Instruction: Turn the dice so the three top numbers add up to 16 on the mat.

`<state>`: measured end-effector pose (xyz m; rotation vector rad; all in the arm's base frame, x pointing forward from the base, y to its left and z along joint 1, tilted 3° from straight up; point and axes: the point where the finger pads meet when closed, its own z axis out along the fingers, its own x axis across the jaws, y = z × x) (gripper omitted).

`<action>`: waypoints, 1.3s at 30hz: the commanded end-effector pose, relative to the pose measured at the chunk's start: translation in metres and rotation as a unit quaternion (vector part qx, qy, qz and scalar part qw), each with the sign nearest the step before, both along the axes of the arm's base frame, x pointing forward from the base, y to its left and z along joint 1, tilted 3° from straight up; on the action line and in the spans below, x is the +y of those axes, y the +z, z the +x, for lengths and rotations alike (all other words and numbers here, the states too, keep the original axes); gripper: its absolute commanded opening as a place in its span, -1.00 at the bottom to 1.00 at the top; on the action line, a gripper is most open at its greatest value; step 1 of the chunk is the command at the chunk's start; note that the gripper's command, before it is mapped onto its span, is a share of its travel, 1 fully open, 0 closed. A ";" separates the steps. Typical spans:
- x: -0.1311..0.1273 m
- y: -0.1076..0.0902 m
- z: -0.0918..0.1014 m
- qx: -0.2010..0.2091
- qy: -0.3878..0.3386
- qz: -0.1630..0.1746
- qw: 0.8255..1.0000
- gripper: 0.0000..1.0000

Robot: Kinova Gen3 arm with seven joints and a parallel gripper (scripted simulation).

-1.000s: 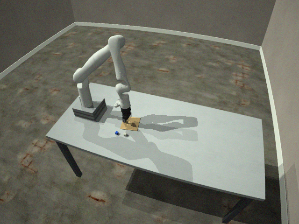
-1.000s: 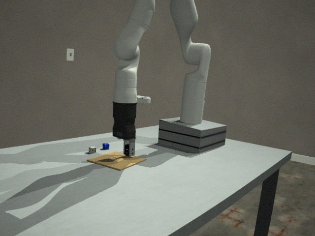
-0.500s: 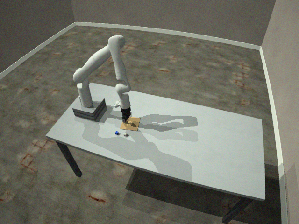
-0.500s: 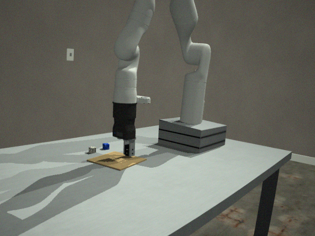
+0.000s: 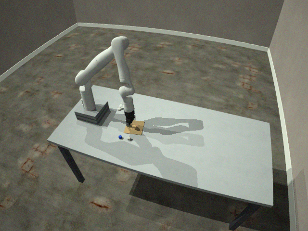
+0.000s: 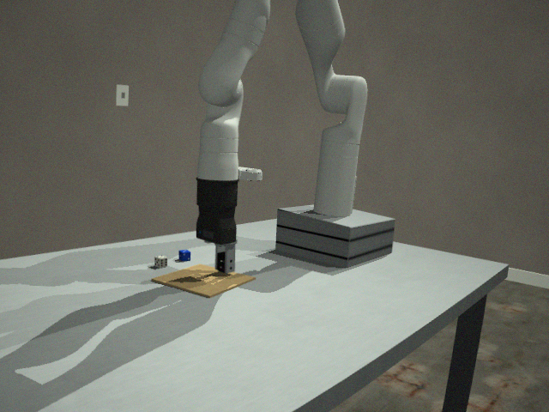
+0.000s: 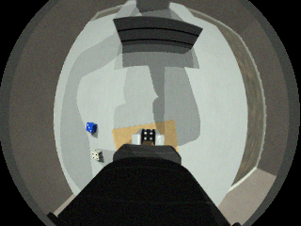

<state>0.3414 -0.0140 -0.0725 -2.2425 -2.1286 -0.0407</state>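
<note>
- Black die [image 6: 220,262] [image 7: 149,136] is gripped between the jaws [image 5: 128,124] [image 6: 225,266], over the mat [image 5: 140,131] [image 6: 209,290] [image 7: 122,137]; contact with the mat can't be told.
- Black die: pipped face up toward the wrist camera, edges roughly square to the jaws. Cube, so no long axis.
- Jaws are pointed down, partly closed on that die.
- Mat: flat on the tabletop [image 5: 224,149] [image 6: 310,336] [image 7: 221,94], near-square, no clear long axis, edges slightly skewed to the black die.
- Blue die [image 5: 120,136] [image 6: 184,255] [image 7: 91,127] and white die [image 5: 129,138] [image 6: 160,261] [image 7: 96,154]: off the mat, apart, upper faces roughly level.

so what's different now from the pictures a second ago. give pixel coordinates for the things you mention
Nothing visibly changed. The gripper [image 5: 128,124] [image 6: 225,269] [image 7: 148,134] is in the same place over the mat [image 5: 136,131] [image 6: 208,290] [image 7: 122,137], the black die [image 7: 148,135] between its fingers, and the blue die [image 5: 120,136] [image 6: 184,255] [image 7: 91,127] and white die [image 5: 129,138] [image 6: 160,261] [image 7: 96,154] sit where they were, off the mat.
</note>
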 end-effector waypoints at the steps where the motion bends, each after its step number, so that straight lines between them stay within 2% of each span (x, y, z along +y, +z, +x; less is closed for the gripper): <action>1: 0.000 0.000 0.001 -0.001 0.000 0.000 1.000 -0.19; 39: 0.000 -0.004 0.001 -0.001 0.000 0.000 1.000 -0.19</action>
